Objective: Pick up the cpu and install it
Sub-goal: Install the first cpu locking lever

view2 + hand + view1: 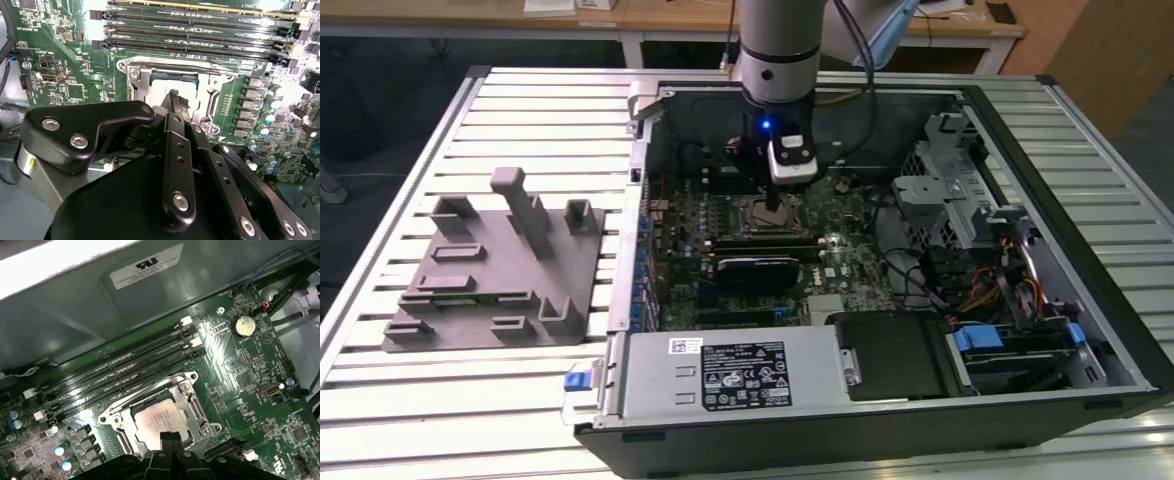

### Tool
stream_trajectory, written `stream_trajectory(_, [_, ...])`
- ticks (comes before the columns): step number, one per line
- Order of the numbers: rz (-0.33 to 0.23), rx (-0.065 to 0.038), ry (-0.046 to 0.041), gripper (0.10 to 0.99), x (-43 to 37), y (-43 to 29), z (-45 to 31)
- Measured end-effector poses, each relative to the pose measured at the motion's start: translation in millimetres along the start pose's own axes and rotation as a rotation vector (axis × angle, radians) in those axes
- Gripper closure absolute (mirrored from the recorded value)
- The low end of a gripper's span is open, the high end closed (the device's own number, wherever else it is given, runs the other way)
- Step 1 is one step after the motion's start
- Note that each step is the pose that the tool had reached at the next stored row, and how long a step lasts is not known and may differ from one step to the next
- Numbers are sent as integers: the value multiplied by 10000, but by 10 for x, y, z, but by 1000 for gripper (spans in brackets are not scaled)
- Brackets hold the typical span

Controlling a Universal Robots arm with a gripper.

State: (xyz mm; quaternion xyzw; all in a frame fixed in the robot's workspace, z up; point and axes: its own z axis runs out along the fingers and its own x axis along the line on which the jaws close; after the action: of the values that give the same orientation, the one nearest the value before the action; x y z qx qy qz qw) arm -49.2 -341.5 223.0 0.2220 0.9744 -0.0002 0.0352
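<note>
The cpu [156,421], a small pale silver square, lies flat in the metal-framed socket [192,407] on the green motherboard [250,370]. My gripper [171,438] hangs straight over it with its two black fingers pressed together, tips at the chip's edge. The second wrist view shows the same tips [175,98] on or just above the cpu [159,89]; I cannot tell whether they touch. In the exterior view the arm reaches down into the open computer case [1067,130], and the gripper [775,206] is over the socket [750,214].
Rows of black memory slots [120,372] run beside the socket. A coin battery [243,325] sits further off on the board. The power supply [727,375], a black module [754,270] and drive bays [987,230] fill the case. A grey fixture [494,265] stands on the slatted table at the exterior view's left.
</note>
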Motion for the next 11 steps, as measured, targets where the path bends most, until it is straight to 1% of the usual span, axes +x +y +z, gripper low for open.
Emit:
stream_trajectory(6, [-314, -23, 4, 980, -7, 2, -100])
stream_trajectory(11, [-439, -31, 7, 980, -15, 4, -220])
